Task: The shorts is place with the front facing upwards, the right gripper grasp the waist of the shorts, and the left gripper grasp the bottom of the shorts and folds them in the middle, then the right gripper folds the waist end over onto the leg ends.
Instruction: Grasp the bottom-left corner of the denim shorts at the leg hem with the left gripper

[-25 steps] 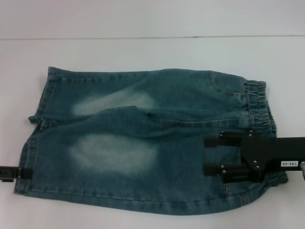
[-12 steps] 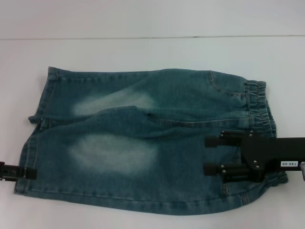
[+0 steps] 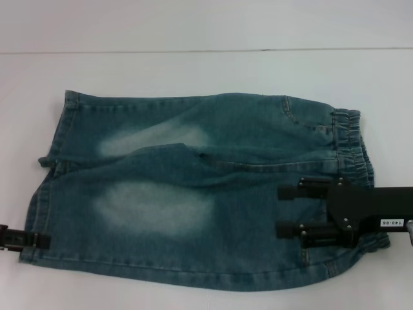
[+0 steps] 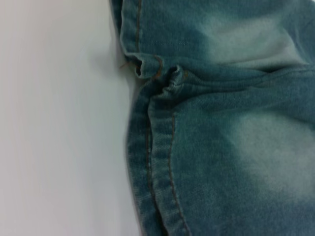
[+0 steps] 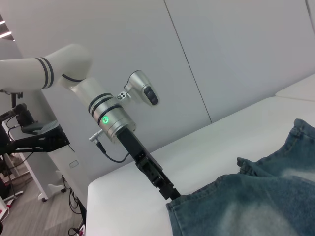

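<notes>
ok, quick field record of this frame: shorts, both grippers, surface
shorts: blue denim, flat, front up, unfolded
waist of the shorts: on robot's right
leg ends: on robot's left
right gripper: over the waist end, jaws apart
left gripper: at near leg hem edge, jaw state unclear
table: white

- The shorts [image 3: 193, 187]: blue washed denim with pale, whitish faded patches on both legs and orange-tan double stitching along the leg hems [image 4: 157, 172].
- The right gripper [image 3: 308, 212]: black, with a small white printed label.
- The left gripper [image 3: 40, 240]: black; its arm [image 5: 106, 115] is white and silver with black rings and a green light.
- The table [image 3: 206, 71]: plain white.
</notes>
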### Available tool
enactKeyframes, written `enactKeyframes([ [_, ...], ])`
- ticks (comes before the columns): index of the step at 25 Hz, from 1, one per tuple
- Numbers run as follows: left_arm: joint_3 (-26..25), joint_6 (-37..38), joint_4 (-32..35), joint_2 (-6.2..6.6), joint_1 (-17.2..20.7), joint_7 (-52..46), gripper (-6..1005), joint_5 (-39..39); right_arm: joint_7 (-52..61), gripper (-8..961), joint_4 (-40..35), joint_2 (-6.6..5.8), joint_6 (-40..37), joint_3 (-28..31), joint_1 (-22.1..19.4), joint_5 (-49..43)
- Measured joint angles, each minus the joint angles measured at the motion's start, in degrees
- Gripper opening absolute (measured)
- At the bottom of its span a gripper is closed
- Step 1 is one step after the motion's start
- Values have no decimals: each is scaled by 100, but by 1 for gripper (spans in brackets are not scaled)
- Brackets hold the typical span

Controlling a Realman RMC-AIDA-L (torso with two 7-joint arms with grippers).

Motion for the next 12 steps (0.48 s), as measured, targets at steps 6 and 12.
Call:
enactKeyframes([
  [6,46,16,0,-47,-45,0,849,36,0,826,0,7,0,-1,5,6],
  [12,165,149,44,-106,-119,1,848,38,0,826,0,7,-24,30,8,6],
])
